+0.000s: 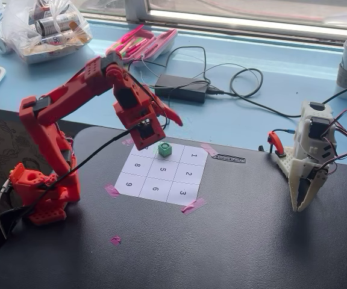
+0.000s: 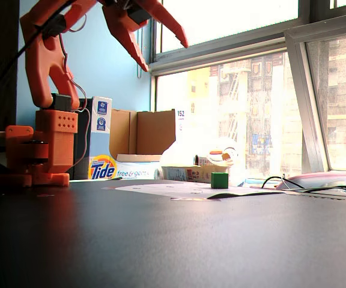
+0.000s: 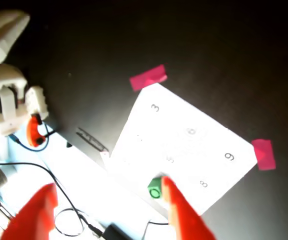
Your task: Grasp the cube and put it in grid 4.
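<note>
In a fixed view the cube [image 1: 165, 149] sat on the numbered sheet [image 1: 161, 174] in the far middle cell, left of cell 1 [image 1: 193, 155] and beyond cell 5 [image 1: 159, 170]; its digit was hidden under the cube, so that cell could be grid 4, but I could not read it. The red arm [image 1: 47, 129] rose from its base [image 1: 38, 192] at the left of the black table [image 1: 234, 241] and bent toward the sheet. The gripper [image 1: 164, 117] hung in the air above the far edge of the sheet, fingers spread wide and holding nothing. The low fixed view showed the gripper [image 2: 164, 51] high above the table, well clear of the cube [image 2: 219, 180]. In the wrist view the cube [image 3: 155, 188] lay just beside the right finger [image 3: 181, 215], ring mark up, with the left finger [image 3: 34, 215] well apart from it. Pink tape [image 1: 193, 205] held the sheet's corners. A white arm [image 1: 309, 159] stood at the right of the table.
</note>
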